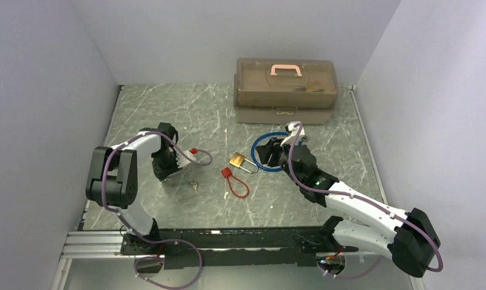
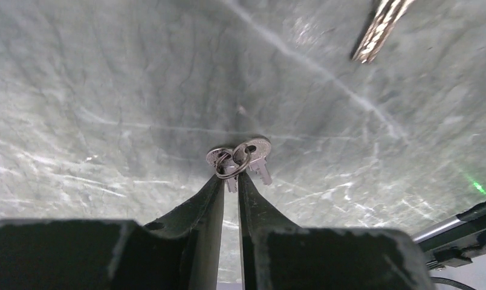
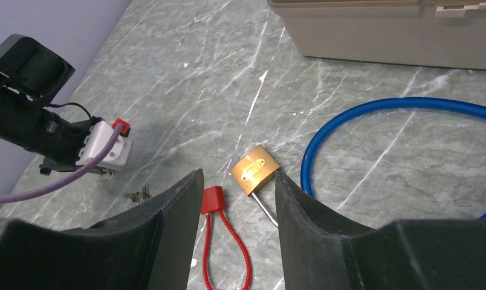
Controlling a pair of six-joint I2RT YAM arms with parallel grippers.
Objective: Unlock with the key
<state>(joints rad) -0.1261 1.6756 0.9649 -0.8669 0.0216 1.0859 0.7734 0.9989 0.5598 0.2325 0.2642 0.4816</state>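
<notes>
Our left pincer [image 2: 231, 177], nearly shut (whether gripping, we couldn't tell), needed one flat hold on the keys [image 2: 248, 152] at its tips; the right pincer [image 3: 238, 174] gaped.

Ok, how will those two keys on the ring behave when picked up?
Probably light: two small flat keys on a thin ring. They'd likely dangle loosely, since only the ring joins them. Lying flat on the smooth table, they may slide before lifting.
</notes>
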